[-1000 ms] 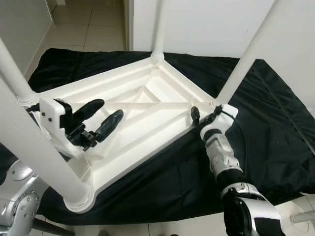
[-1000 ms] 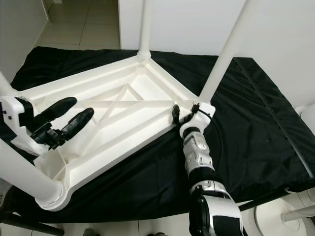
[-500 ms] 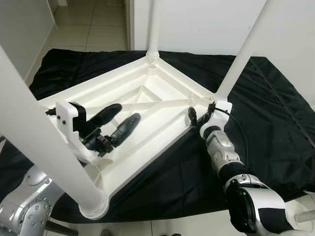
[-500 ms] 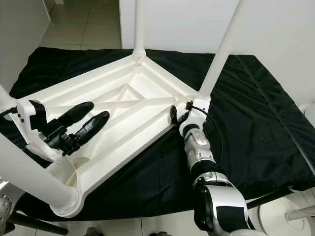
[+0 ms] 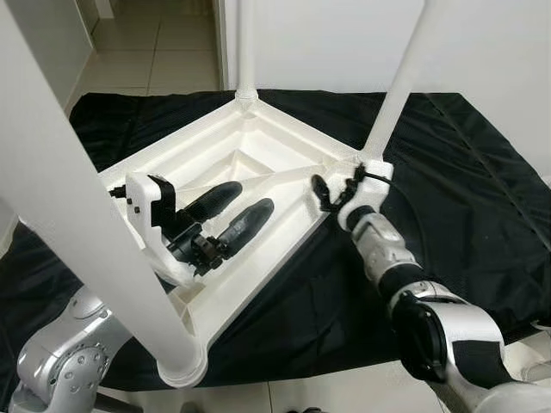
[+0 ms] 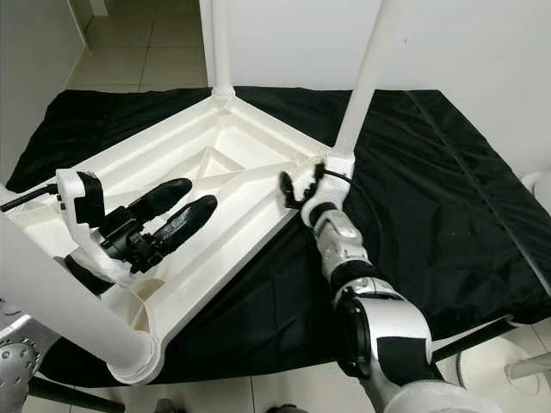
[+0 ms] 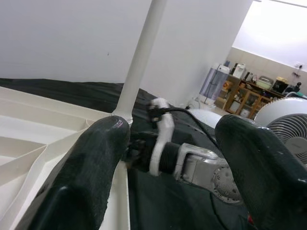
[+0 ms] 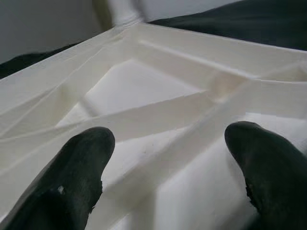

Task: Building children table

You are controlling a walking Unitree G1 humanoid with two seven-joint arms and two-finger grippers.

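hovering wide over upturned white table, left pincer; right pincer wide at rim, leg tops cut off

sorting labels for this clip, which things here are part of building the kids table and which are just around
Part of the job:
- white table, upside down, legs up
- table legs, e.g. far right leg
- left gripper, over the underside, fingers apart
- right gripper, at the right edge, fingers apart

Just around:
- black cloth under the table
- fan
- wooden cabinet
- tiled floor
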